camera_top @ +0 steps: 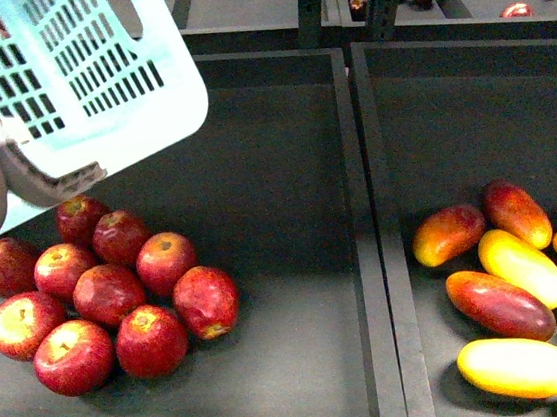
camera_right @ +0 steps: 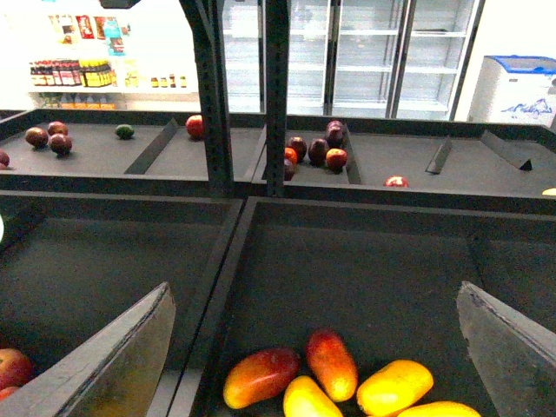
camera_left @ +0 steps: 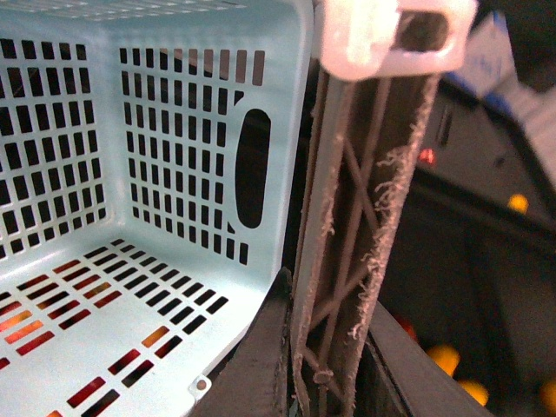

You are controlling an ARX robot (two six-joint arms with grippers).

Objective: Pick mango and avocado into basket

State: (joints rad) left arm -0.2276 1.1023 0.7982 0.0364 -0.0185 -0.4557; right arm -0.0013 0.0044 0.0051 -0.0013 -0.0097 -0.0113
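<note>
Leftmost, the left end effector (camera_left: 323, 369) clamps the basket (camera_top: 157, 112). Well right of the basket, the mango (camera_right: 331, 363) lies just ahead of the right end effector (camera_right: 313, 291), which is spread wide, and the fruit's long axis points roughly toward it.

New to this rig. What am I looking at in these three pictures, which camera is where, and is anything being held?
It is a robot with two arms, each ending in a two-fingered gripper. The front view looks from its body onto dark grey bins: round red apples in the left one, red-orange oval mangoes and yellow mangoes in the right. The other two cameras sit on the wrists. The left gripper is closed on the grey-brown handle of a light teal slotted plastic basket, held up above the left bin. The right gripper is open and empty above the mangoes.
</note>
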